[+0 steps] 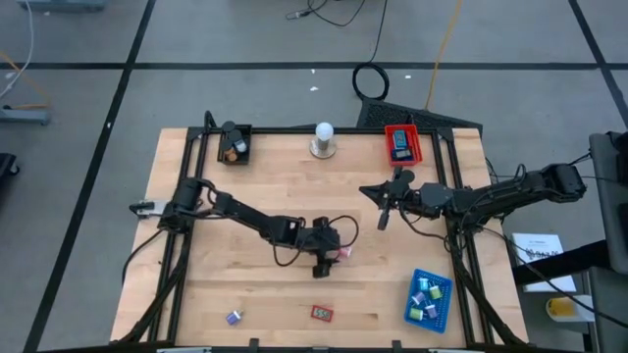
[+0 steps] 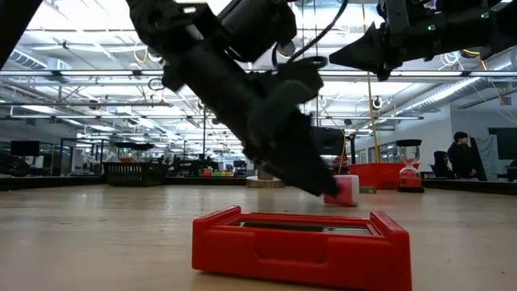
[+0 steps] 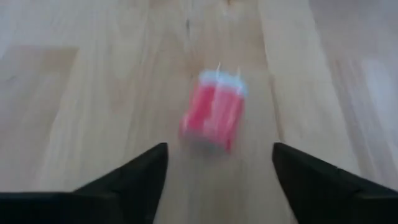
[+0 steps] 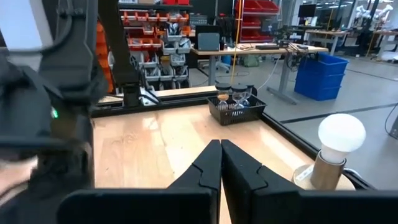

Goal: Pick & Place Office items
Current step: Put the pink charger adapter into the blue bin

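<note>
L claw (image 1: 330, 257) low over counter (image 1: 255, 186) center, fingers (image 3: 134, 177) spread, not gripping anything. Red/white office item (image 3: 213, 112) lies on counter just ahead of it, between the fingertips' line, not touching. R claw (image 4: 220, 163) clenched empty, hovering near red tray (image 1: 402, 143).

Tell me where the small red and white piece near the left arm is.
The red and white piece lies on the table near its centre in the high view, just ahead of the left gripper, whose jaws stand open and clear of it.
</note>
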Tool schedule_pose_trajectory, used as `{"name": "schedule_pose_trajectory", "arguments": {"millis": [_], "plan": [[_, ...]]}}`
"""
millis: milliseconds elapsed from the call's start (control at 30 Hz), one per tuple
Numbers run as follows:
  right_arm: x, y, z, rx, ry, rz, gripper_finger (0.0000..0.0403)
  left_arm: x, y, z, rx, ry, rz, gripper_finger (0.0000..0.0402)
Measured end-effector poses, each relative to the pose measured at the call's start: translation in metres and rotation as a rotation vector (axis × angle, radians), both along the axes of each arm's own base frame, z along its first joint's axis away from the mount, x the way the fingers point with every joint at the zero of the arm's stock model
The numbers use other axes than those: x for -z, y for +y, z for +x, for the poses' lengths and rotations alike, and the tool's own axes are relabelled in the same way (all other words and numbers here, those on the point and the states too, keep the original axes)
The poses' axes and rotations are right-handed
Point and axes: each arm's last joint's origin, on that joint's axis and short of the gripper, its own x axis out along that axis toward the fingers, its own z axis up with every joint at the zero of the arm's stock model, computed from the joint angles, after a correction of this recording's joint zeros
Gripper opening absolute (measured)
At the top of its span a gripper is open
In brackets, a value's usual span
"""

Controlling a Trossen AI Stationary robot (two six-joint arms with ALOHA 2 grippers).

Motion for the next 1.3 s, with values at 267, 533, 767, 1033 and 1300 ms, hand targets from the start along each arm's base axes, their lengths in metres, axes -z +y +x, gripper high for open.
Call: {"name": "schedule_pose_trajectory", "arguments": {"millis": [267,533,767,1033,1300], "plan": [[0.001,0.0,0.0,0.0,0.009,-0.003,0.0,-0.031,-0.013,-0.035,0.013,-0.007,0.148,0.0256],[-0.002,0.0,0.0,-0.001,0.002,-0.074,0.0008,-0.031,0.003,-0.082,-0.079,-0.146,-0.061,0.0104],[-0.001,0.0,0.0,-0.005,-0.011,-0.008,0.0006,-0.041,0.01,-0.083,-0.149,-0.304,-0.057,0.001],[0.006,0.001,0.0,-0.044,0.002,0.181,0.0006,-0.025,0.005,-0.119,-0.111,-0.539,-0.083,0.0008],[0.005,0.011,0.004,-0.109,0.03,0.264,0.0001,-0.011,0.016,-0.147,-0.187,-0.609,-0.008,0.0005]]}}
